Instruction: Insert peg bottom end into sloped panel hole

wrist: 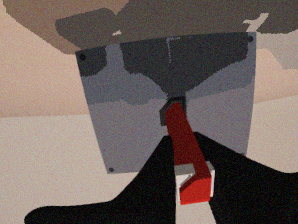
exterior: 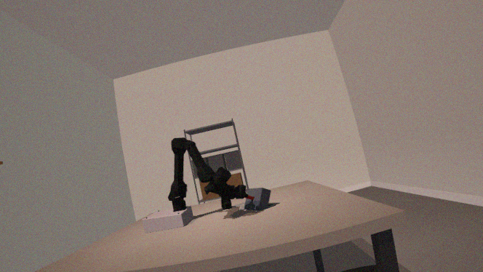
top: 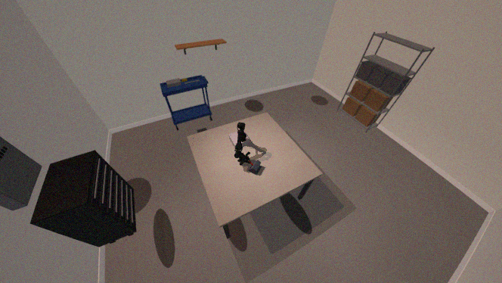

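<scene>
Black hand (wrist: 189,163) gripping a red peg (wrist: 185,149), tip already entering the hole (wrist: 172,111) in the grey sloped panel (wrist: 220,96); full push, release and retreat not yet done.

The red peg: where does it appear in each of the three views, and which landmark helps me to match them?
Top: the peg is a tiny red mark mid-table, between the gripper and the panel.
Exterior: a short red bar left of the panel, at the gripper.
Wrist: low centre, held between the fingers, its far end at the hole.
Shared landmark: the grey panel.
</scene>
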Available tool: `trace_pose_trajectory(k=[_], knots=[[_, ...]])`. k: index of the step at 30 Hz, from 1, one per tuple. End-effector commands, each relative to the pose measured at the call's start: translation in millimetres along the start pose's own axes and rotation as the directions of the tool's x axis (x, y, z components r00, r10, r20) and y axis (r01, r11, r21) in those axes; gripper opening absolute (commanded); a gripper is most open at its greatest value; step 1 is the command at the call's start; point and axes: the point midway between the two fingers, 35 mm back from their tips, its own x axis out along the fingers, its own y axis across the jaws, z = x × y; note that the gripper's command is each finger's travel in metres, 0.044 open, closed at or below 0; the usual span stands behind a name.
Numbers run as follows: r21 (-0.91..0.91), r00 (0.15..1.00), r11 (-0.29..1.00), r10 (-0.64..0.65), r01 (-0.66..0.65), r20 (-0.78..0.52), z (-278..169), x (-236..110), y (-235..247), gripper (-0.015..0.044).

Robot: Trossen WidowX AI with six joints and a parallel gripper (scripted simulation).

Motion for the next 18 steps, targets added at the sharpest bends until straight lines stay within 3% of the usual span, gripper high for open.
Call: trace_pose_trajectory(k=[1,18], knots=[[0.007,1.000,1.000,-0.001,0.001,0.003,1.5,3.1,-0.4,0.0000],[0.007,1.000,1.000,-0.001,0.001,0.002,0.0,12.8,-1.0,0.0000]])
